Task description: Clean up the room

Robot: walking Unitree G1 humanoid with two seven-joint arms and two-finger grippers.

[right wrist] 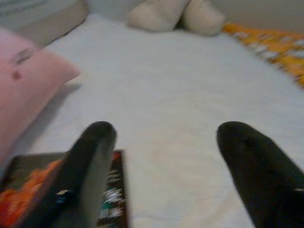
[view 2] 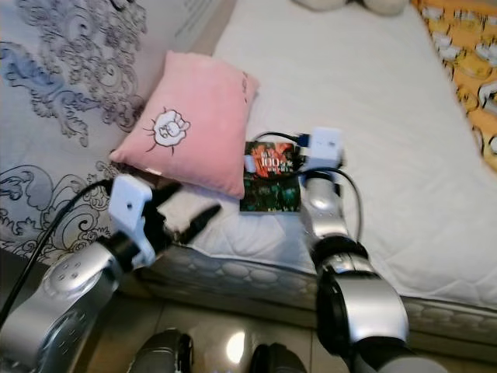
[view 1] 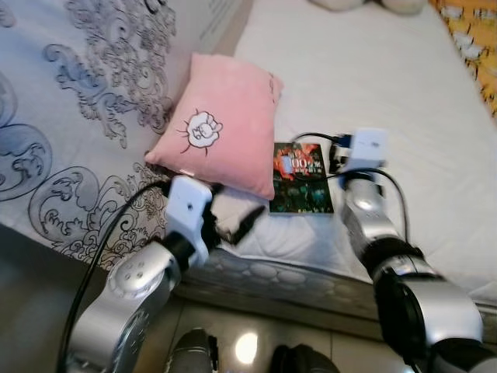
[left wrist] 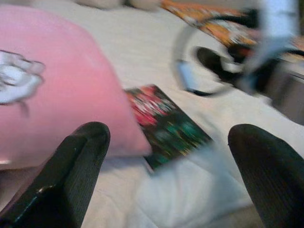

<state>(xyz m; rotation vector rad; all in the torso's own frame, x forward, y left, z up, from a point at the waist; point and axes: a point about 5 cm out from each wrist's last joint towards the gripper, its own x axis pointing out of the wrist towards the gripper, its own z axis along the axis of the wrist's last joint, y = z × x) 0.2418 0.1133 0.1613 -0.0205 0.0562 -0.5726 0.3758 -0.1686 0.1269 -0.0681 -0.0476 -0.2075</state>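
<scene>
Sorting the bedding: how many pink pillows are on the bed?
1. The pink pillow lies near the mattress edge, overlapping the book. Others may be beyond view.

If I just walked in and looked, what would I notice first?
Probably the pink pillow with a little white fist drawn on it, lying near the edge of the white bed. Right beside it, partly tucked under its corner, lies a dark book with red and green on the cover. The left gripper reaches in below the pillow with its jaws open, and the right gripper hovers open by the book.
</scene>
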